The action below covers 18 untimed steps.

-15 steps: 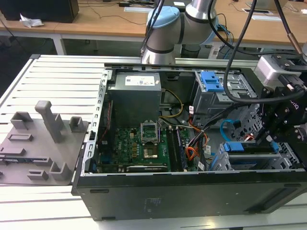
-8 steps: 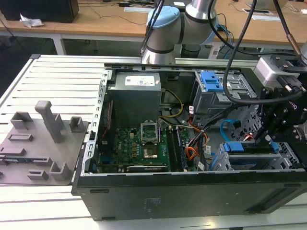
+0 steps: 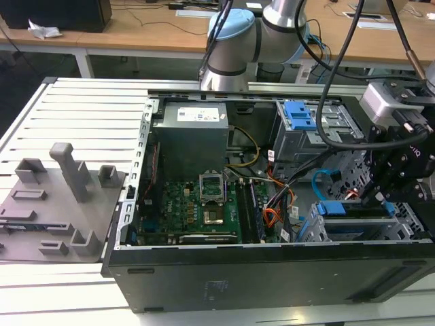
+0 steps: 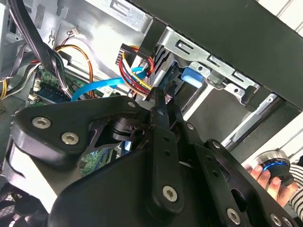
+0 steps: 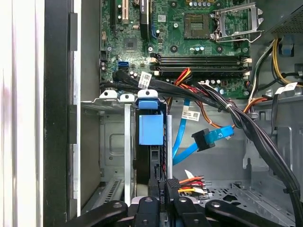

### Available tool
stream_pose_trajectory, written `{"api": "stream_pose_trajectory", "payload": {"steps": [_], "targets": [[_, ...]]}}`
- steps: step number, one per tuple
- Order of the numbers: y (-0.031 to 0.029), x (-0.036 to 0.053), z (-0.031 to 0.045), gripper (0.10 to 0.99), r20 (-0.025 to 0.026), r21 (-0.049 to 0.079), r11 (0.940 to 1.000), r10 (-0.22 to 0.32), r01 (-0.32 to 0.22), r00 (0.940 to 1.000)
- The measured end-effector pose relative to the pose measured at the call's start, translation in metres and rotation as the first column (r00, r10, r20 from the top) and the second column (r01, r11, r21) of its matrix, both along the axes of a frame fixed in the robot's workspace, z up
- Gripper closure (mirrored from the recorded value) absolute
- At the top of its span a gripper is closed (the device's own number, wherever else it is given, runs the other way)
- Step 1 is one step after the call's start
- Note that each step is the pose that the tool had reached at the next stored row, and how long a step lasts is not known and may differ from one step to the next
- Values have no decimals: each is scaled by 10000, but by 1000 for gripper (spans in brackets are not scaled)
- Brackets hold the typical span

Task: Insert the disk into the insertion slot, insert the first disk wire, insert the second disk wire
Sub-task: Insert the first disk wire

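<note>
One pincer [image 5: 164,193], closed, grips one first disk wire [image 5: 191,180] (black plug); one disk [image 5: 151,128] sits slotted, one second disk wire [image 5: 214,136] loose.

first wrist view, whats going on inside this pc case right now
A robot arm is working inside an open computer case. The disk, in its blue carrier, already sits in the insertion slot. The pincer appears shut on the black plug of the first disk wire, the orange-yellow-red bundle, close to the disk; whether it is seated I cannot tell. The second disk wire, thin and light blue, hangs loose beside the slot.
</note>
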State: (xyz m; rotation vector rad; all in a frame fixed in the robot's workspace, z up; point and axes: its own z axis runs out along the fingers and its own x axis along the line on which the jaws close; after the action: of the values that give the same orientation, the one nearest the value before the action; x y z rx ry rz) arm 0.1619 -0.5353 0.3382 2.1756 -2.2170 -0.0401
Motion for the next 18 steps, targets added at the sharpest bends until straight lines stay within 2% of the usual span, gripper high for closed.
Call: {"api": "stream_pose_trajectory", "payload": {"steps": [10,12,13,15,16,18], "targets": [[-1,37,-42,906,-2,-2,10000,-1,1,10000],[-1,38,-51,894,-1,15,10000,1,-1,10000],[-1,37,-48,831,-2,8,10000,0,0,10000],[-1,37,-45,831,-1,-1,10000,0,0,10000],[-2,37,-32,831,-2,-3,10000,-1,1,10000],[-1,37,77,831,-2,0,10000,-1,1,10000]]}}
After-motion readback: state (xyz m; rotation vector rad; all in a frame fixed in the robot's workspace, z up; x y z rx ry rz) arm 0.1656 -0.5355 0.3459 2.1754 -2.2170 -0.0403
